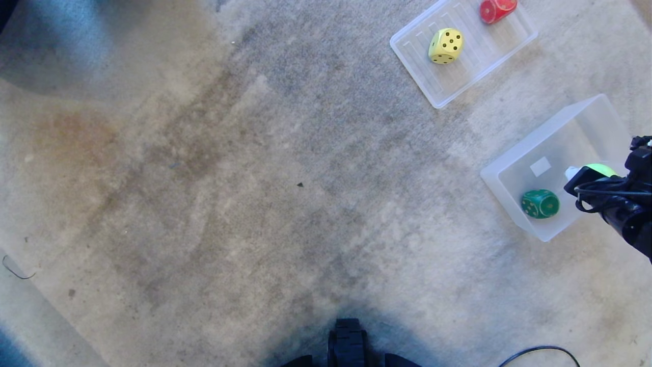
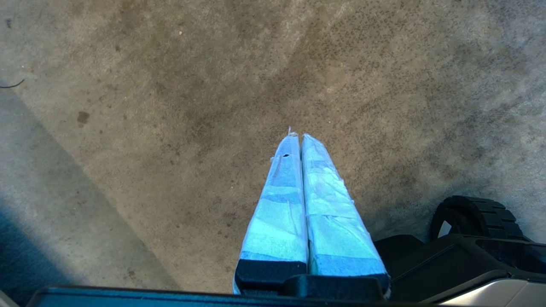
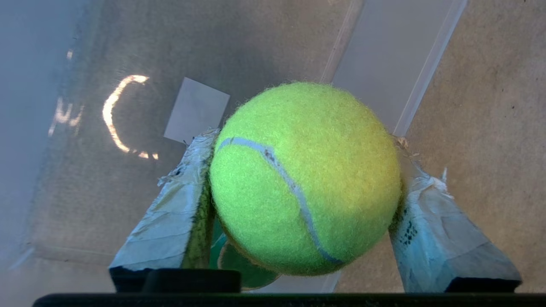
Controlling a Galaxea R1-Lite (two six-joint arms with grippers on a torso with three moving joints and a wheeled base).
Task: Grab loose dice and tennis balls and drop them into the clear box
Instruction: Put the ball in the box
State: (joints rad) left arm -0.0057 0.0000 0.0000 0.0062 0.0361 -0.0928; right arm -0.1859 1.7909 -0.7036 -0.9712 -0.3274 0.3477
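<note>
My right gripper is shut on a fuzzy yellow-green tennis ball, which both taped fingers touch. It hangs over the clear box at the right edge of the head view, where the ball shows above the box's right side. A green die lies on the box's bottom beside a white sticker. A yellow die and a red die sit in a shallow ribbed tray farther back. My left gripper is shut and empty, parked over bare carpet.
The floor is worn, stained beige carpet. My base's black wheel sits at the bottom centre, with a dark cable on the carpet to its right. The box's wall runs just beyond the held ball.
</note>
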